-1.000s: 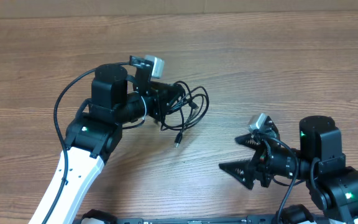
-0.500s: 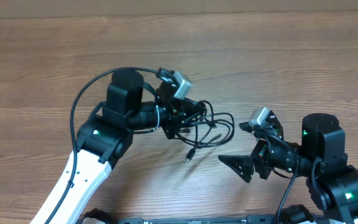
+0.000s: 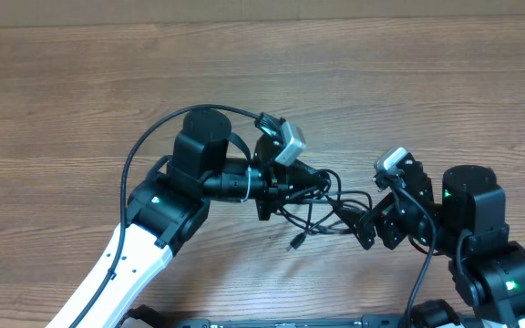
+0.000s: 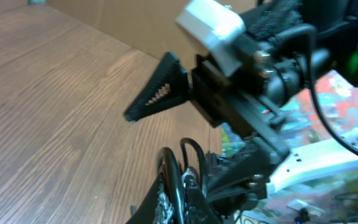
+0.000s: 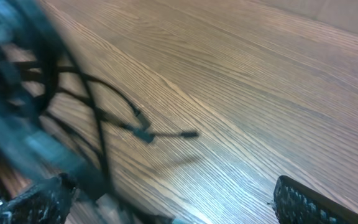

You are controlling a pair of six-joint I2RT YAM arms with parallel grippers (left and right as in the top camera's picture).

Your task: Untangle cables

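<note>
Two grippers at the cables (image 3: 322, 211): left gripper (image 3: 310, 180) clamped tight on them, right gripper (image 3: 372, 210) spread wide apart, just beside the cables' loose loops.

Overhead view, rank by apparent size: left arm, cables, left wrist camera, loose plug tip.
1. left arm
2. cables, taken as one bundle
3. left wrist camera; it sits nearer the lens, so it may look oversized
4. plug tip, at the bundle's lower edge

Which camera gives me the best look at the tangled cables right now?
Overhead: it shows the cables as one whole tangle. The left wrist catches only a few loops at its bottom edge; the right wrist shows blurred strands and one plug.
</note>
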